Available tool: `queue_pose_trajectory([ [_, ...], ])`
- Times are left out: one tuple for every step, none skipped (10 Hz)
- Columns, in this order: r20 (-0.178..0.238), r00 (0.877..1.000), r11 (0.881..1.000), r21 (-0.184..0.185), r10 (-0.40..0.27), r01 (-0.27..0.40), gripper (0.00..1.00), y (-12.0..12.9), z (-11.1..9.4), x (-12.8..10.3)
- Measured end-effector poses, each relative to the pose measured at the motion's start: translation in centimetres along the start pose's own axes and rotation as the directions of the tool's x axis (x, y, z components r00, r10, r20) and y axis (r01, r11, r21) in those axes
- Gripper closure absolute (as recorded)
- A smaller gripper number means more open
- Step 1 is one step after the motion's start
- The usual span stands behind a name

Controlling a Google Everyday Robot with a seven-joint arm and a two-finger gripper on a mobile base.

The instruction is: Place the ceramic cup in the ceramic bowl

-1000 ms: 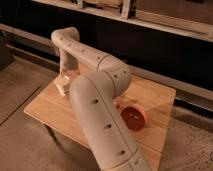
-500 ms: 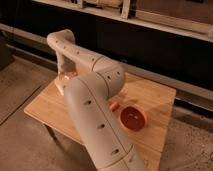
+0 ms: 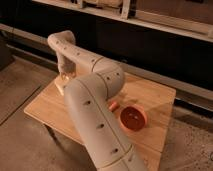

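Note:
The ceramic bowl [image 3: 133, 118], shallow, round and red-orange, sits on the wooden table [image 3: 155, 100] at the front right, free of the arm. My cream arm rises from the bottom, bends at the elbow [image 3: 107, 75] and reaches back left. The gripper [image 3: 63, 76] hangs down over the table's far left corner, well left of the bowl. A small cream shape [image 3: 61, 87] just under the gripper looks like the ceramic cup. I cannot tell whether the gripper touches it.
A slim orange carrot-like piece [image 3: 113, 105] lies beside the arm, just left of the bowl. Dark shelving [image 3: 150, 20] runs along the back wall. The table edges drop to concrete floor [image 3: 20, 90] on the left and front.
The arm has barely moved, and the whole bowl still shows. The gripper has stayed over the far left corner of the table.

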Motion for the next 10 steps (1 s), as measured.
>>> queue_pose_trajectory([
  [0.002, 1.0, 1.0, -0.001, 0.0, 0.0, 0.95, -0.1, 0.0, 0.0],
  [0.004, 1.0, 1.0, -0.002, 0.0, 0.0, 0.99, -0.2, -0.1, 0.0],
  [0.007, 1.0, 1.0, 0.0, 0.0, 0.0, 1.0, -0.3, -0.2, 0.1],
  [0.011, 1.0, 1.0, 0.003, 0.009, -0.009, 1.0, -0.4, -0.5, 0.1],
  [0.021, 0.999, 1.0, 0.005, 0.025, -0.025, 1.0, -0.5, -1.1, 0.2],
  [0.03, 0.999, 0.999, 0.007, 0.042, -0.042, 1.0, -0.6, -1.7, 0.3],
  [0.045, 0.997, 0.998, 0.011, 0.067, -0.067, 1.0, -0.9, -2.7, 0.7],
  [0.056, 0.995, 0.996, 0.016, 0.087, -0.088, 1.0, -1.2, -3.5, 1.2],
  [0.072, 0.991, 0.994, 0.017, 0.109, -0.111, 1.0, -1.7, -4.4, 1.7],
  [0.089, 0.987, 0.99, 0.022, 0.135, -0.137, 1.0, -2.4, -5.3, 2.7],
])
